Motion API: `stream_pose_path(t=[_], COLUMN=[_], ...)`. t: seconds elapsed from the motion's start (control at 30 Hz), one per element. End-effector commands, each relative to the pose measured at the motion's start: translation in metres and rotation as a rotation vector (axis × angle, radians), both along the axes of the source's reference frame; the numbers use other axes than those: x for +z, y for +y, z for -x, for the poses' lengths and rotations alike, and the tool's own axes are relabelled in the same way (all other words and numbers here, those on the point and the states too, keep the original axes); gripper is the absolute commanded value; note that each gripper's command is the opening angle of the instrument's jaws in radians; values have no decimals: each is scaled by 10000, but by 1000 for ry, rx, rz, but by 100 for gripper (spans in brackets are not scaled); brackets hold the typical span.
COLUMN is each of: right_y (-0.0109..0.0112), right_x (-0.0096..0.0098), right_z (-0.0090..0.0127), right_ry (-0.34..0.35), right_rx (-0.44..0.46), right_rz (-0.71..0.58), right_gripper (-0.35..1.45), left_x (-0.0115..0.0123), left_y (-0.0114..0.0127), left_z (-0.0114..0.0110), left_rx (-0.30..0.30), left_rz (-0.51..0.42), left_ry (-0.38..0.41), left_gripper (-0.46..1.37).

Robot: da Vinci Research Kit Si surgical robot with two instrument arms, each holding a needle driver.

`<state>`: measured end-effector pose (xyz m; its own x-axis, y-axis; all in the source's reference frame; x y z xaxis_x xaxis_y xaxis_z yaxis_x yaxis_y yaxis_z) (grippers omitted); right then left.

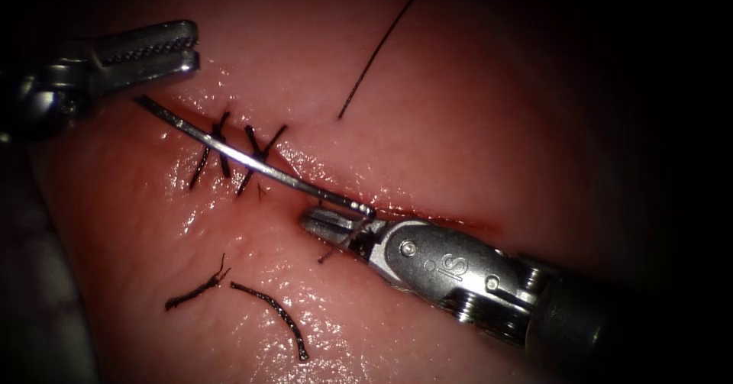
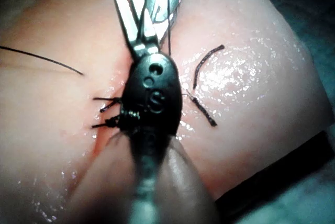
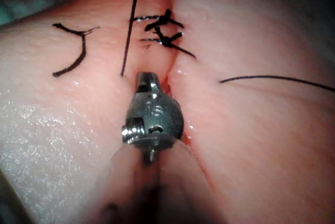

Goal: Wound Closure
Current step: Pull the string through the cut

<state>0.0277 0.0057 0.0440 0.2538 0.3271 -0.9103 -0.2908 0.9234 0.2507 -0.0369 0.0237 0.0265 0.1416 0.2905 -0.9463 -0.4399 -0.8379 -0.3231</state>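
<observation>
While right hand [image 1: 336, 224] is shut beside cut with no needle in its jaws, left hand [image 1: 164, 48] slightly parted, empty.

The cut [image 1: 427, 212] is seen from above and in front; it's also looked at very close along each shaft, stitches [image 3: 162, 30] shared.
</observation>
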Motion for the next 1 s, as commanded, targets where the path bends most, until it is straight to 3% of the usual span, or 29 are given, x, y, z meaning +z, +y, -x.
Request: stream_pose_path(t=[0.03, 0.37, 0.4, 0.47, 0.6, 0.8, 1.0], right_y=[0, 14, 17, 19, 22, 28, 25], right_x=[0, -6, -7, -9, -12, -17, -20], right_z=[0, 4, 5, 9, 17, 29, 34], right_ry=[-1, 19, 25, 30, 41, 49, 56], right_rx=[3, 26, 31, 30, 18, 6, 1], right_rz=[0, 0, 0, -1, -6, -7, -13], right_gripper=[-35, -30, -10, 10, 26, 84, 117], left_x=[0, 1, 1, 1, 1, 8, 15], left_y=[0, 5, 8, 13, 22, 40, 54], left_z=[0, -4, -6, -10, -16, -23, -26], left_rx=[2, 7, 9, 4, -1, -9, -9], left_rz=[0, 18, 16, 24, 27, 34, 39], left_ry=[0, 7, 5, 7, 9, 12, 14], left_gripper=[-35, -35, -35, -35, -35, -35, -35])
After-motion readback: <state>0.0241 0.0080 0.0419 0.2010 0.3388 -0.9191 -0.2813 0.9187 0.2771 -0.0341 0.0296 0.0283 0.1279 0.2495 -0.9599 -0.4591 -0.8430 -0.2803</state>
